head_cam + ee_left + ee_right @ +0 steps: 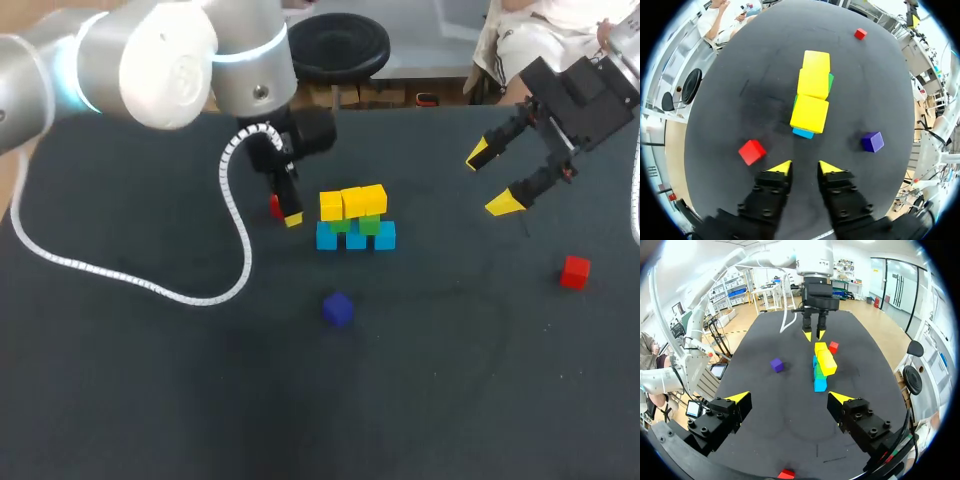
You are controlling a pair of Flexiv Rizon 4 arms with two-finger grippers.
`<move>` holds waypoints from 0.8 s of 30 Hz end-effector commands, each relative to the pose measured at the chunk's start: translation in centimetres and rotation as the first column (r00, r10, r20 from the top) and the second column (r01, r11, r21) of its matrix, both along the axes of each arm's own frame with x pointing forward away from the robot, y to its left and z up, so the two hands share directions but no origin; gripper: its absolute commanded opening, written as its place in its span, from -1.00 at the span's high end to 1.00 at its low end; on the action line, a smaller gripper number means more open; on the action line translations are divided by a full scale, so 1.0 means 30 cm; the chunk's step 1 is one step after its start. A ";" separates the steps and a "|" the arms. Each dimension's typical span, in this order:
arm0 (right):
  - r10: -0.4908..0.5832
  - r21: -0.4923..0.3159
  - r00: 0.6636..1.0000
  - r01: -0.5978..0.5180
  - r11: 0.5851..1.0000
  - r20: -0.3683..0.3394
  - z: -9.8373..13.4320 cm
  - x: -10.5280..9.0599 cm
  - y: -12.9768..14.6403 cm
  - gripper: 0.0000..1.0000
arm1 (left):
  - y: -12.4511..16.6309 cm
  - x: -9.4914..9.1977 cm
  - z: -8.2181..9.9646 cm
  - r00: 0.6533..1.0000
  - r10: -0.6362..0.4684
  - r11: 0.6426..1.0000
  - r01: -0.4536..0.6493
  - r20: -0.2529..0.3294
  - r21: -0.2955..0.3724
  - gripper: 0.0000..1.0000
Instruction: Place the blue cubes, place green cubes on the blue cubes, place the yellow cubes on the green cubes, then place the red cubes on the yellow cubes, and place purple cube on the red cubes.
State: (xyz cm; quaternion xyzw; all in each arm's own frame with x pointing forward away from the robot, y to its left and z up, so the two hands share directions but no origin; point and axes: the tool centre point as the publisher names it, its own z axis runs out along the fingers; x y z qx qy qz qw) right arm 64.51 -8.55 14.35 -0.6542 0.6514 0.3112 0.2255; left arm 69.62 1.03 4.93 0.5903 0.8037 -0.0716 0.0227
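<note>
Dark matte table [120, 380] before you. Your left gripper [801, 167] hangs parted, empty, just beside a small red cube [752, 151], probably the next pick; your right gripper [490, 180] is spread wide, holding nothing. Mid-table, yellow cubes [352, 201] top green cubes [369, 226] on blue cubes [356, 238]; a second red cube [574, 271] and a purple cube [338, 308] lie apart.

The left arm [170, 55] is built of fat, rounded silver-white joints, and a pale blue ring of light [255, 47] glows round one of them. A white coiled cable [235, 205] trails from its black wrist. The left gripper [805, 167] has two blocky black fingers [765, 192] dotted with round screw heads, each ending in a bright yellow wedge. The right gripper [790, 398] matches it, with angular black housings [867, 427], visible screws and yellow pointed tips.
</note>
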 end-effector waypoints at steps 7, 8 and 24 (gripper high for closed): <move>0.000 0.002 1.000 0.000 1.000 0.001 -0.001 0.000 0.000 -1.00 | -0.044 0.046 0.009 1.000 -0.028 1.000 0.028 0.000 0.010 1.00; 0.000 0.002 1.000 0.000 1.000 0.001 -0.001 0.000 0.000 -1.00 | -0.045 0.047 0.010 1.000 -0.029 1.000 0.029 0.000 0.010 1.00; 0.000 0.002 1.000 0.000 1.000 0.001 -0.001 0.000 0.000 -1.00 | -0.081 0.050 0.015 0.999 -0.039 0.999 0.039 -0.007 0.000 1.00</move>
